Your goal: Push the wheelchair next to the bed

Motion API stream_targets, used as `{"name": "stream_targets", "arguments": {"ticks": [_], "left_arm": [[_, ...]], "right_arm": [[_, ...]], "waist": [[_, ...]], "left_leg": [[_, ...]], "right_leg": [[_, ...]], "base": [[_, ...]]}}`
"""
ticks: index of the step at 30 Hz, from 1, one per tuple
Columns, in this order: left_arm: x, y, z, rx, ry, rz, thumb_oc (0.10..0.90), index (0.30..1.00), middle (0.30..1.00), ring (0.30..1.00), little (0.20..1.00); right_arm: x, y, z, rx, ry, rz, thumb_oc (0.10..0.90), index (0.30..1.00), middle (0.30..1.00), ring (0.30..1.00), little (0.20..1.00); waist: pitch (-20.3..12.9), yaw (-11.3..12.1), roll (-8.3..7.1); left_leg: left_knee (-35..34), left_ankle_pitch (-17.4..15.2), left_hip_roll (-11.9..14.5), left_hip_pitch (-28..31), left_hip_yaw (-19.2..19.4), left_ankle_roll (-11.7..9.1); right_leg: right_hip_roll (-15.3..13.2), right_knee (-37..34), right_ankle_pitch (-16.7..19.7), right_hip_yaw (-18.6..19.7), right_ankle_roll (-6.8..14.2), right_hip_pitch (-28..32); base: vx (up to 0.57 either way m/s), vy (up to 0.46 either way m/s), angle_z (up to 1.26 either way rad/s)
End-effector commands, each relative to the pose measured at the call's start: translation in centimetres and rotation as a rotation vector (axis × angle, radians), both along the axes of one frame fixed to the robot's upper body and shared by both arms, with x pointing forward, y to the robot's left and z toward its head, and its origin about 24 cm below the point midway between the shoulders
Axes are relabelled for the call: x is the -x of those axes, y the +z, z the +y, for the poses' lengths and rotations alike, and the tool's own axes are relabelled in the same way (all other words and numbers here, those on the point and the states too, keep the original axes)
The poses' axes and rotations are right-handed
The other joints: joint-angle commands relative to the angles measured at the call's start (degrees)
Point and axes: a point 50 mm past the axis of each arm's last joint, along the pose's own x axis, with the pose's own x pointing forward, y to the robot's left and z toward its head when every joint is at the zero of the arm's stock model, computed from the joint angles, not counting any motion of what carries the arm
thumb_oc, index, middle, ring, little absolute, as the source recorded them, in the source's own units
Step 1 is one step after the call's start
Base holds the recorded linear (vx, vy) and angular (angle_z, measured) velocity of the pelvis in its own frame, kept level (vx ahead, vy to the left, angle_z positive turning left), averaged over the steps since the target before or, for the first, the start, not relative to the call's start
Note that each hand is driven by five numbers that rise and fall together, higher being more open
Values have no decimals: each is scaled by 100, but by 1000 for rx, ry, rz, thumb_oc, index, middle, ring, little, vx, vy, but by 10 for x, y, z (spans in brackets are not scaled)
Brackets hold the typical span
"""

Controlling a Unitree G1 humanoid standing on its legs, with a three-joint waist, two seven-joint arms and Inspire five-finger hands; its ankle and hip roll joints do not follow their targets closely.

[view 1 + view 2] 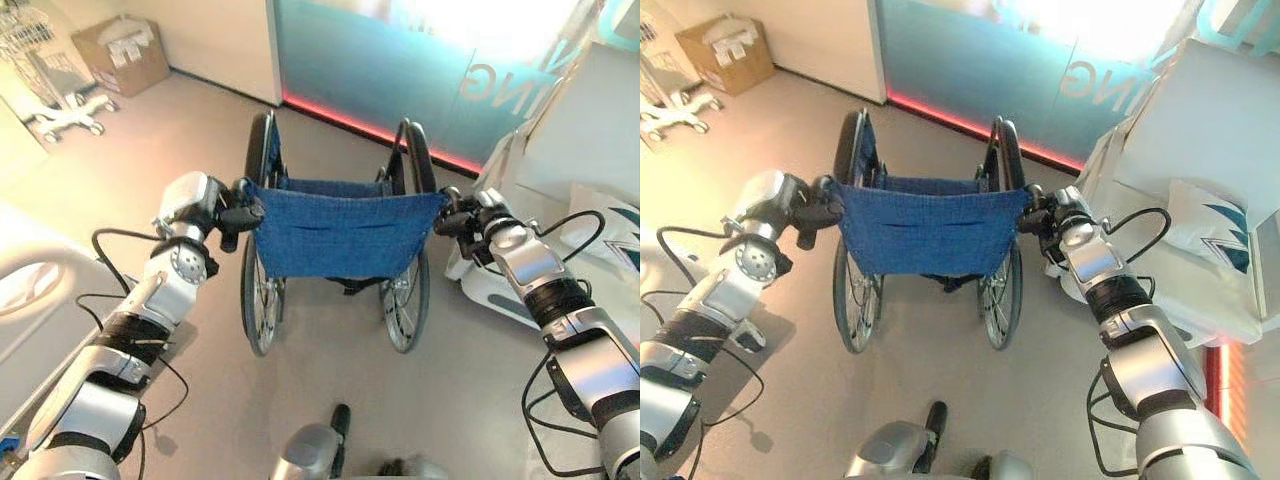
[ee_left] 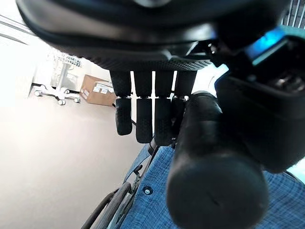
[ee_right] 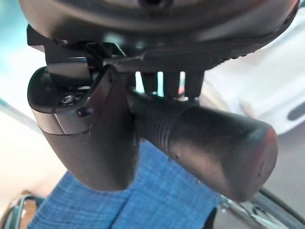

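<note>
A wheelchair (image 1: 340, 235) with a blue cloth back and two large spoked wheels stands straight ahead on the pale floor, its back towards me. My left hand (image 1: 232, 215) is curled round the black left push handle (image 2: 214, 191), which lies between the thumb and the fingers (image 2: 143, 119). My right hand (image 1: 462, 220) grips the ribbed right push handle (image 3: 205, 138) in the same way. A white bed (image 1: 590, 150) with a pillow (image 1: 615, 225) stands close on the right of the wheelchair.
A white rail of another bed (image 1: 40, 290) lies at the lower left. A cardboard box (image 1: 120, 55) and a white wheeled stand (image 1: 60, 110) are at the far left. A teal glass wall (image 1: 400, 70) with a red floor strip stands beyond the wheelchair.
</note>
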Motion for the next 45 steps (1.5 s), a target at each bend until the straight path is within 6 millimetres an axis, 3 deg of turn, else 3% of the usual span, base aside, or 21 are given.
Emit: {"name": "stream_targets", "arguments": {"ticks": [1, 4, 9, 14, 15, 17, 23, 25, 27, 29, 30, 31, 32, 35, 37, 38, 39, 40, 42, 44, 45], "left_arm": [[15, -42, -21, -21, -217, 152, 400, 300, 300, 300, 300], [15, -44, -31, -17, -252, 149, 400, 300, 300, 300, 300], [16, -40, -38, -37, -282, 154, 400, 300, 300, 300, 300], [13, -38, -37, 18, -245, 164, 400, 300, 300, 300, 300], [13, -38, -37, 18, -245, 164, 400, 300, 300, 300, 300], [12, -42, -44, 36, -255, 177, 400, 300, 300, 300, 300], [13, -63, -60, 58, -248, 221, 400, 300, 300, 300, 300], [15, -67, -60, 62, -243, 231, 400, 300, 300, 300, 300], [17, -70, -60, 51, -246, 244, 400, 300, 300, 300, 300], [18, -68, -60, 40, -250, 248, 400, 300, 300, 300, 300], [19, -67, -61, 35, -259, 243, 400, 300, 300, 300, 300], [19, -66, -61, 33, -261, 242, 400, 300, 300, 300, 300], [20, -64, -60, 24, -266, 238, 400, 300, 300, 300, 300], [24, -62, -52, 7, -272, 235, 400, 300, 300, 300, 300], [25, -62, -49, -1, -271, 234, 400, 300, 300, 300, 300], [26, -62, -45, -6, -267, 239, 400, 300, 300, 300, 300], [26, -61, -44, -8, -265, 240, 400, 300, 300, 300, 300], [25, -57, -39, -23, -260, 236, 400, 300, 300, 300, 300], [23, -53, -35, -45, -263, 247, 400, 300, 300, 300, 300], [25, -57, -37, -58, -268, 262, 400, 300, 300, 300, 300], [25, -58, -38, -64, -272, 264, 400, 300, 300, 300, 300]], "right_arm": [[-1, 33, -7, 392, 171, -23, 400, 300, 300, 300, 300], [-1, 47, -13, 436, 156, -3, 400, 300, 300, 300, 300], [1, 58, -17, 449, 149, 26, 400, 300, 300, 300, 300], [2, 70, -12, 490, 208, 40, 400, 300, 300, 300, 300], [2, 70, -13, 490, 208, 40, 400, 300, 300, 300, 300], [4, 68, -18, 483, 196, 37, 400, 300, 300, 300, 300], [7, 58, -25, 442, 190, 31, 400, 300, 300, 300, 300], [6, 56, -26, 441, 195, 29, 400, 300, 300, 300, 300], [6, 51, -24, 431, 198, 27, 400, 300, 300, 300, 300], [5, 47, -20, 432, 203, 24, 400, 300, 300, 300, 300], [3, 44, -15, 443, 196, 11, 400, 300, 300, 300, 300], [2, 44, -13, 447, 197, 7, 400, 300, 300, 300, 300], [1, 44, -10, 457, 198, -5, 400, 300, 300, 300, 300], [-2, 43, -5, 465, 210, -17, 400, 300, 300, 300, 300], [-4, 42, -3, 468, 219, -18, 400, 300, 300, 300, 300], [-6, 38, 2, 466, 235, -12, 400, 300, 300, 300, 300], [-6, 38, 3, 466, 238, -12, 400, 300, 300, 300, 300], [-7, 36, 7, 461, 251, -16, 400, 300, 300, 300, 300], [-7, 30, 5, 442, 252, -10, 400, 300, 300, 300, 300], [-4, 23, 4, 447, 262, -6, 400, 300, 300, 300, 300], [-3, 22, 2, 451, 263, -8, 400, 300, 300, 300, 300]], "waist": [[347, -141, -413], [278, -248, -467], [267, -288, -621], [429, -387, -603], [431, -389, -601], [454, -521, -575], [291, -763, -504], [270, -741, -494], [274, -628, -491], [370, -426, -505], [509, -204, -437], [539, -158, -419], [619, 44, -319], [672, 390, -226], [637, 460, -223], [572, 480, -303], [563, 486, -318], [538, 564, -431], [461, 628, -562], [319, 636, -700], [290, 629, -722]], "left_leg": [[634, -1112, 48, 20, -252, -489], [752, -1397, 84, 143, -680, -554], [961, -1416, 241, 6, -1068, -673], [823, -1034, 1083, 135, -599, -971], [820, -1034, 1086, 139, -602, -974], [621, -834, 1456, 299, -140, -1076], [539, -239, 2110, 612, 654, -1310], [620, -275, 2106, 681, 715, -1303], [686, -321, 1912, 545, 686, -1238], [678, -457, 1441, 227, 607, -1171], [618, -327, 1048, -306, 841, -1201], [605, -282, 984, -419, 916, -1212], [389, -99, 666, -866, 1209, -1251], [-59, 312, 281, -1166, 1547, -1154], [-44, 244, 280, -1120, 1692, -1028], [204, -110, 337, -979, 1785, -798], [241, -150, 338, -988, 1775, -778], [549, -413, 423, -1088, 1770, -605], [555, -521, 494, -1037, 1824, -469], [352, -535, 422, -925, 1781, -323], [319, -532, 391, -908, 1754, -302]], "right_leg": [[-228, -1236, 2077, 449, 21, -107], [-288, -1893, 2260, 840, 150, -56], [-86, -1407, 2002, 1166, 101, 89], [31, -624, 1365, 508, -165, 140], [33, -620, 1360, 504, -168, 143], [79, -520, 1170, 165, -276, 243], [223, -482, 901, -563, -512, 440], [242, -409, 826, -672, -555, 474], [308, -385, 726, -768, -611, 616], [454, -504, 698, -727, -609, 883], [645, -668, 644, -768, -634, 1202], [688, -698, 620, -776, -643, 1269], [947, -775, 434, -727, -673, 1600], [1269, -812, 242, -617, -730, 1933], [1294, -742, 167, -668, -771, 1928], [1171, -500, 45, -782, -762, 1835], [1158, -467, 29, -785, -756, 1830], [1042, -224, -60, -891, -761, 1869], [978, 85, -57, -930, -660, 1975], [830, 753, 407, -905, -321, 2023], [811, 861, 518, -860, -250, 2014]], "base": [[463, -298, 92], [486, -355, 78], [347, -389, 78], [282, -336, 71], [297, -343, 65], [271, -297, 75], [242, -250, 61], [253, -205, 29], [298, -246, 32], [299, -210, 26], [301, -181, 18], [437, -188, 20], [408, -126, -2], [402, -85, -69], [397, 26, -152], [360, 68, -105], [365, 51, -1], [278, 10, 53], [295, 37, -2], [266, 114, -14], [188, 93, 32]]}}
